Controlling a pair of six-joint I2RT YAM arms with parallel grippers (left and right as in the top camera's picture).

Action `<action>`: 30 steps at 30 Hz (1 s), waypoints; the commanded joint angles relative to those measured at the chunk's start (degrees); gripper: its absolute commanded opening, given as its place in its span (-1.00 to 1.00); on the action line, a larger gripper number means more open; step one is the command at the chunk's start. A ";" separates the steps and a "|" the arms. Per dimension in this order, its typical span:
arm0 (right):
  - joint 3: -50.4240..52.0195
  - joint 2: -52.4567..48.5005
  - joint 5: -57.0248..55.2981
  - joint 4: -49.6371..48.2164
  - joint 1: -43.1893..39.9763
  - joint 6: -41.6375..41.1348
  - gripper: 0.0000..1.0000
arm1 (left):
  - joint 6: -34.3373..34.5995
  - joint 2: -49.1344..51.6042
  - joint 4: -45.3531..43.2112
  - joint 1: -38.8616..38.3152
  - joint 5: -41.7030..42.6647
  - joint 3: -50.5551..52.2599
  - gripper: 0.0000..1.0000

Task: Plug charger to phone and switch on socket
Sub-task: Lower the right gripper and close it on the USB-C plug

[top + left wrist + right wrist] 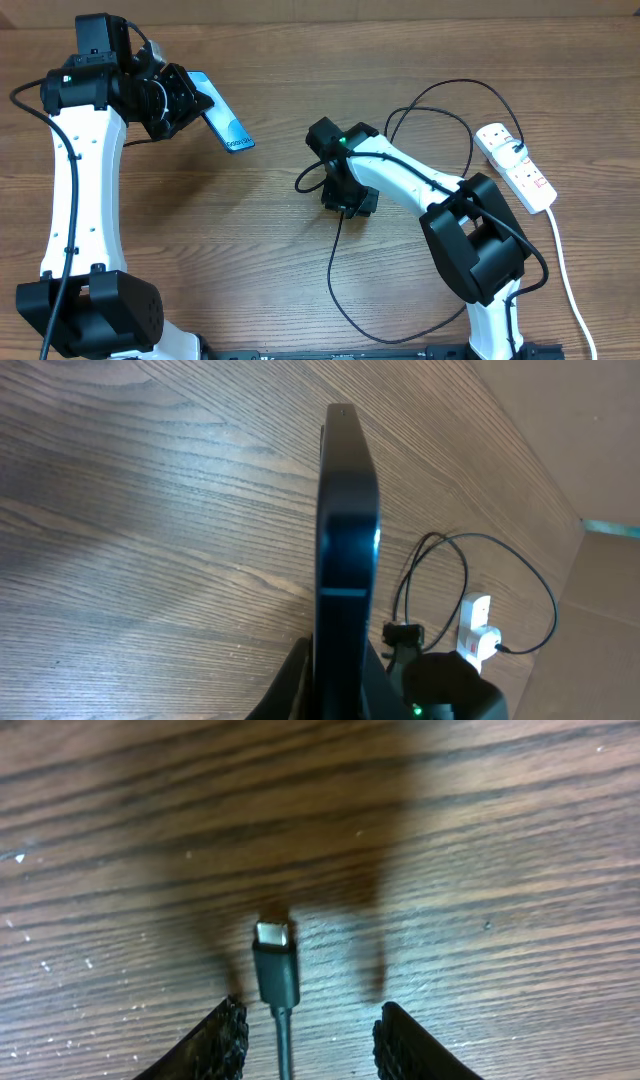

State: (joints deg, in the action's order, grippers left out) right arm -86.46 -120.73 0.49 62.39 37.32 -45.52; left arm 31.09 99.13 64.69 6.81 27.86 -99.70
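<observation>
over at the right edge of the bench (pixel 250 250) the socket (pixel 515 165) lies flat, and one end of the charger (pixel 283 1045) runs into it toward its far end. which outlet it sits in is too small to tell. now the left fingers (pixel 285 695): they're pressed in on the phone (pixel 222 125), pinching it by one long side and holding it tilted off the bench at the upper left. the blue screen faces up, with the dark text at one end. from the left wrist the phone shows edge-on, a dark slab rising out of the grip. the right fingers (pixel 215 1040) are down at mid-bench and spread apart. between them the plug tip (pixel 275 965) lies on the wood, metal end pointing away from the wrist, its cable running back through the gap. neither pad touches it in what shows. phone and plug tip are well apart. the count: one phone, one socket, and one black charger looping in wide curls between mid-bench and the socket. there's also one thick white cord (pixel 568 275) trailing from the socket toward the near edge, and two sets of fingers.
</observation>
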 commanded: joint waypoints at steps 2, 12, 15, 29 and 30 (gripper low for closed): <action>-0.87 0.15 -1.05 -0.50 2.08 -1.01 -0.17 | -1.38 -0.24 -0.57 0.31 2.08 -0.63 -0.91; 0.63 0.15 -3.61 -1.95 1.88 -2.40 -0.16 | -1.55 -0.24 -0.31 0.31 2.08 -0.63 -0.92; 0.63 0.15 -4.28 -1.84 1.86 -2.43 -0.16 | -1.55 -0.24 -0.33 0.31 2.05 -0.63 -0.92; 2.67 0.04 -4.17 -2.34 1.84 -2.47 -0.17 | -1.55 -0.24 -0.31 0.31 2.21 -0.63 -0.92; 2.86 0.04 -3.85 -2.71 1.84 -2.47 -0.17 | -1.55 -0.24 -0.37 0.31 2.21 -0.63 -0.92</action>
State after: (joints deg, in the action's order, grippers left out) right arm -85.30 -120.73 -2.98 60.53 39.40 -47.77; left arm 31.07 99.13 64.73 6.81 27.86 -99.70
